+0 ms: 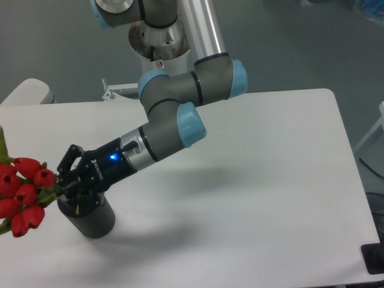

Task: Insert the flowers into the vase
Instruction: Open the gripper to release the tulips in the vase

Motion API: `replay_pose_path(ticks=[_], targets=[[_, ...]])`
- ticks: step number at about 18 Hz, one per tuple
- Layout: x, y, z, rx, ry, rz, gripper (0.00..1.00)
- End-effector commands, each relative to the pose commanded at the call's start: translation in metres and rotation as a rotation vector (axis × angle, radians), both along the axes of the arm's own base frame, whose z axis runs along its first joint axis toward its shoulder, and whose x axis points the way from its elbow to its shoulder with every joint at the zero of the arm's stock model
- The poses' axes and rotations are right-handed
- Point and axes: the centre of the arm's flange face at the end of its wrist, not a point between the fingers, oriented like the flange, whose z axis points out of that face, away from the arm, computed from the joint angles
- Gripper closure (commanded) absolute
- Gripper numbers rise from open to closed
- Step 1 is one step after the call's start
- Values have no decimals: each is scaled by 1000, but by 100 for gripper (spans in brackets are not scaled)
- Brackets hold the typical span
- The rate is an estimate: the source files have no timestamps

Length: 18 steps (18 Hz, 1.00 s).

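The flowers (24, 195), red tulip buds on green stems, are at the table's left edge, held roughly upright. My gripper (65, 180) is shut on the flowers' stems just above the mouth of the vase (89, 215). The vase is a dark ribbed cylinder, standing upright on the table at the lower left, right beneath my fingers. The stem ends sit at the vase's mouth, partly hidden by the gripper.
The white table (252, 180) stretches to the right of the arm. A pale rounded object (27, 93) sits beyond the table's left back corner, and a dark object (373, 258) shows at the lower right edge.
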Motion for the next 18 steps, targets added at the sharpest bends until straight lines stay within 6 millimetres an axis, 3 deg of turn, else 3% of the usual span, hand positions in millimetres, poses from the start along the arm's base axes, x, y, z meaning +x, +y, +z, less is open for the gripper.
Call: replay_pose_path(ticks=[1, 4, 6, 7, 11, 18], targets=[[-1, -2, -4, 3, 3, 0, 82], [-8, -7, -10, -1, 0, 12, 56], [-14, -11, -12, -4, -2, 23, 26], [-13, -11, -13, -6, -4, 23, 19], [-24, -19, -17, -12, -11, 44, 9], [-34, -25, -18, -12, -11, 62, 0]])
